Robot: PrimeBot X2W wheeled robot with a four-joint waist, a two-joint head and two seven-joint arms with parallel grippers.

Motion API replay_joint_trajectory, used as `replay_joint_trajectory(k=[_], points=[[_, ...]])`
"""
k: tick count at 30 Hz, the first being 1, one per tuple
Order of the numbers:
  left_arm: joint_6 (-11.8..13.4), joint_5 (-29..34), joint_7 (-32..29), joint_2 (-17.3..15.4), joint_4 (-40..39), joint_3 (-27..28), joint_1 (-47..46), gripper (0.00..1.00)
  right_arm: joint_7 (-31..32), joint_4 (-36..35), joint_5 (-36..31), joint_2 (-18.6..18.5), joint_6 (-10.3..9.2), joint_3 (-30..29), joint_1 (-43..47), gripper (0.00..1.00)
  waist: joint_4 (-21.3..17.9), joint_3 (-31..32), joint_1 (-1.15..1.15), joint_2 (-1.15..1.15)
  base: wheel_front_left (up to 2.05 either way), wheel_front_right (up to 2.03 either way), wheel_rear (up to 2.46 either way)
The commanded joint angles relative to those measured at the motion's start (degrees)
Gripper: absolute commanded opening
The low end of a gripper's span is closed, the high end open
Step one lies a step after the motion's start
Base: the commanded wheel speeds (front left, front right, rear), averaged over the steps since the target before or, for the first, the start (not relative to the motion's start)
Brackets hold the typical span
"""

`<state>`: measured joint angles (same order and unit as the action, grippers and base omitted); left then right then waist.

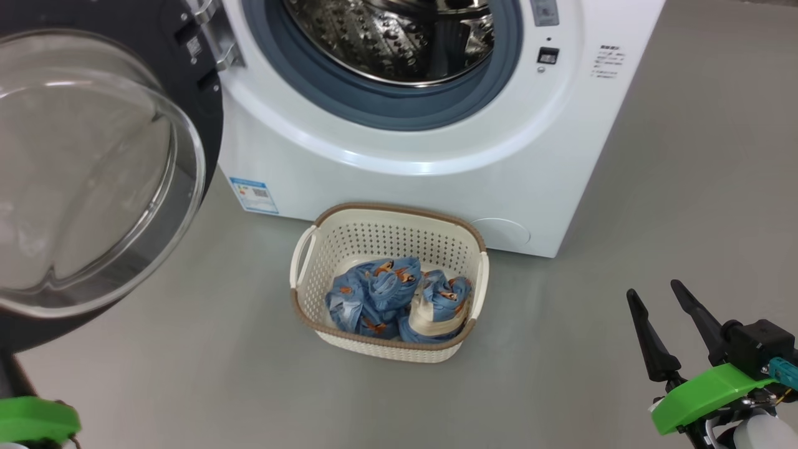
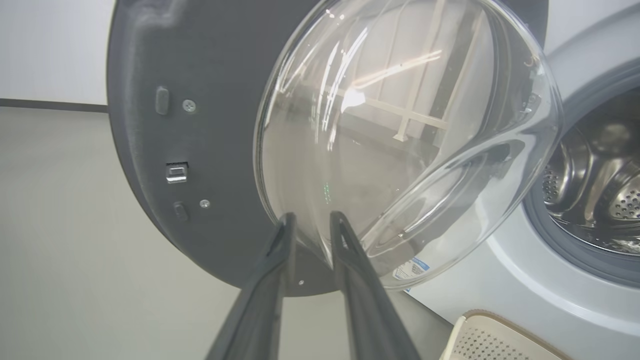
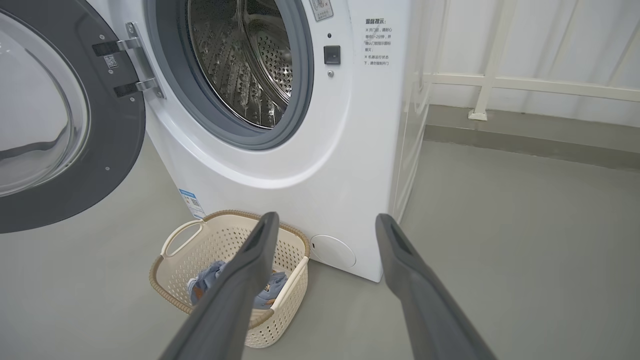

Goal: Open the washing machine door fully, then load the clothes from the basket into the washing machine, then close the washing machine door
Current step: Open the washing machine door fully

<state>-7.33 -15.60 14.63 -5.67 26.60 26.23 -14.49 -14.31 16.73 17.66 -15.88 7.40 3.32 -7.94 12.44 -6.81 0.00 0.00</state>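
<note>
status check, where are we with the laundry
Status: left pincer slightly parted by the washing machine door, right pincer open, empty. Door swung wide. The clothes sit in the basket. Nothing blocks the drum mouth.

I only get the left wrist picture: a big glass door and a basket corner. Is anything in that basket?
Observer: Yes, blue clothes lie bunched in the basket.
Operator: What holds the door on?
Observer: A metal hinge, on the robot's left of the washer's opening.
Operator: Is there another arm?
Observer: Yes; the right jaws stand wide apart, holding nothing, off to the basket's right.
</note>
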Motion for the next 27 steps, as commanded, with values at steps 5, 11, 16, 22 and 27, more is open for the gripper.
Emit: replay_joint_trajectory(k=[5,11,16,22,27], points=[[-0.15,-2.86,0.37,-2.37,-5.92,-5.40,4.16,0.99,-0.69,-1.46,0.26,-0.30,0.09,0.49,1.15,1.00,-3.37,1.65,0.00,0.00,0.00,0.00,0.00],[-0.15,-5.30,0.37,-4.64,-8.25,-11.78,6.70,1.00,-0.69,-1.33,0.26,0.29,0.09,0.19,1.58,1.00,-7.00,2.15,0.00,0.00,0.00,0.00,0.00],[-0.15,-5.99,0.37,-5.72,-9.47,-14.41,7.31,1.00,-0.69,-1.39,0.21,0.64,0.09,-0.01,1.83,1.00,-9.73,2.31,0.00,0.00,0.00,0.00,0.00],[-0.15,-6.47,0.37,-7.11,-10.66,-17.49,8.02,1.00,-0.69,-1.39,0.16,1.07,0.09,-0.22,2.23,1.00,-13.66,2.32,0.00,0.00,0.00,0.00,0.00],[-0.15,-6.42,0.37,-7.61,-11.57,-19.23,8.54,1.00,-0.69,-1.50,0.14,1.33,0.09,-0.27,2.37,1.00,-16.51,2.30,0.00,0.00,0.00,0.00,0.00]])
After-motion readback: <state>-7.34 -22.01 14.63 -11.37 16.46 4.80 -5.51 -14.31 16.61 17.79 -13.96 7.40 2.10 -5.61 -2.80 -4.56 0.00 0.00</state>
